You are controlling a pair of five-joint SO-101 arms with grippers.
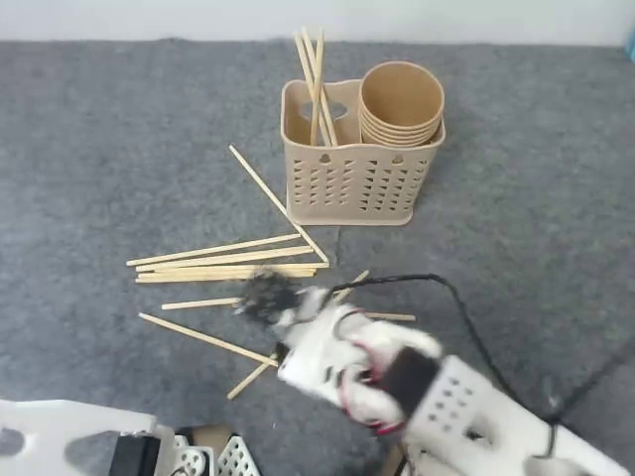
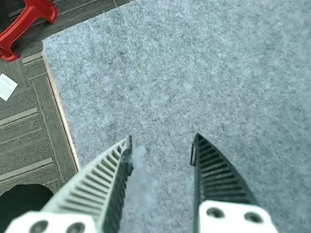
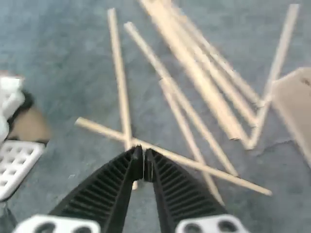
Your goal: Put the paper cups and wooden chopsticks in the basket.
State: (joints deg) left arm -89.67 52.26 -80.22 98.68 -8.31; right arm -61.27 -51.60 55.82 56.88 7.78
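Note:
A beige basket (image 1: pixel 349 183) stands at the back of the grey mat. It holds a stack of paper cups (image 1: pixel 401 102) in one compartment and several upright wooden chopsticks (image 1: pixel 316 84) in the other. More chopsticks (image 1: pixel 226 261) lie scattered on the mat in front of it. My right gripper (image 1: pixel 264 296) hovers low over these loose sticks. Its jaws are shut, tips together (image 3: pixel 142 160) just above two crossing chopsticks (image 3: pixel 121 97), and I see no stick held between them. My left gripper (image 2: pixel 163 141) is open over bare mat, holding nothing.
The left arm's white body (image 1: pixel 60 426) sits at the front left corner. The mat's edge (image 2: pixel 60 111) runs beside the left gripper, with floor and a red object (image 2: pixel 26 19) beyond. A black cable (image 1: pixel 466 317) trails from the right arm.

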